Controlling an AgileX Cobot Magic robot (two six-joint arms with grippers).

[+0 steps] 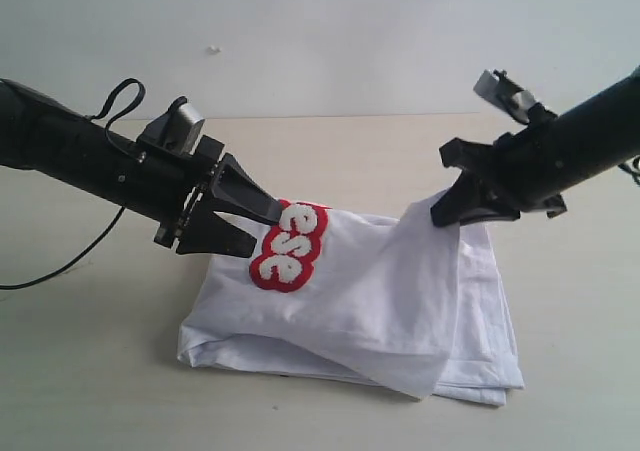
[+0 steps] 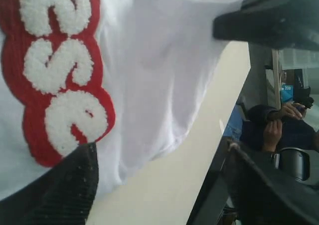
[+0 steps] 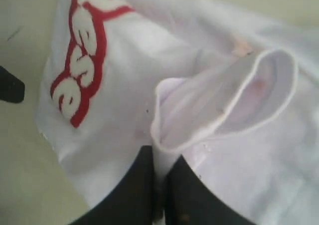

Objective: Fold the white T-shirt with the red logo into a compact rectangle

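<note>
On the table [image 1: 90, 391] the white T-shirt [image 1: 380, 301] lies half-bundled at centre, so you are mid-fold. The next move, I judge, calls for laying its raised flap down on the right without dragging the layers beneath. Your right gripper [image 1: 445, 211], at the shirt's 2 o'clock, pinches that flap tight. Your left gripper [image 1: 265, 229] is at 10 o'clock beside the red logo [image 1: 290, 246], its jaws wide and holding nothing.

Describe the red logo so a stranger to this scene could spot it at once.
On the pale table lies a half-folded white T-shirt, one edge lifted by the right gripper. At its left rear corner, beside the open left gripper, sits the red logo: fuzzy white letters in a thick red border, the only red on the cloth.
</note>
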